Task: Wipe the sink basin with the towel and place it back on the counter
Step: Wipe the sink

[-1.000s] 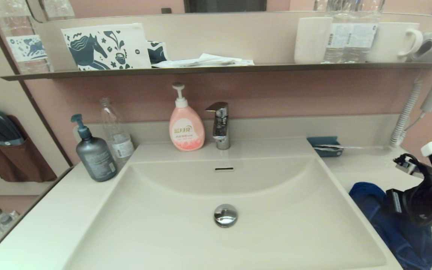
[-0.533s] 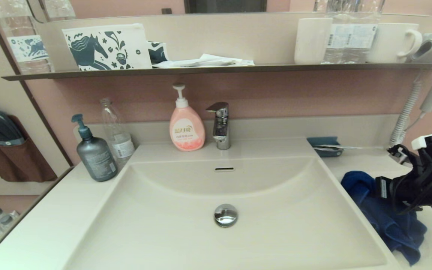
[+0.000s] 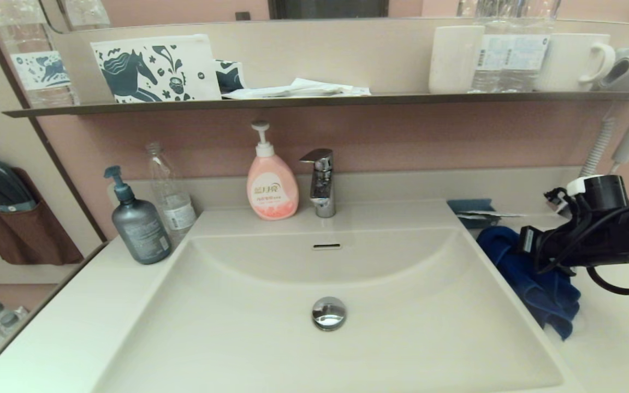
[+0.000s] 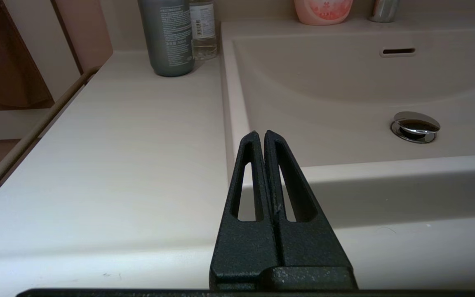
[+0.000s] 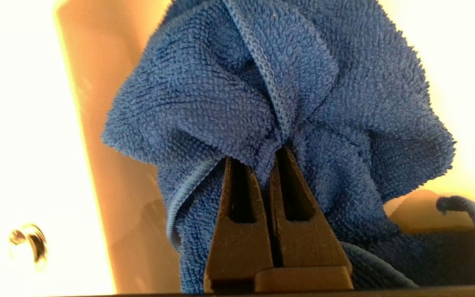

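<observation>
I have the right gripper [image 5: 276,154] pinched tight on a bunched fold of the towel [image 3: 533,278], soft, light terry that droops, while the left gripper [image 4: 262,138] rests closed.

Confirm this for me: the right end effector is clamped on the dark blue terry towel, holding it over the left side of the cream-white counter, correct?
Not quite. The right end effector is clamped on the dark blue terry towel, but over the right side of the cream-white counter, as the head view shows.
</observation>
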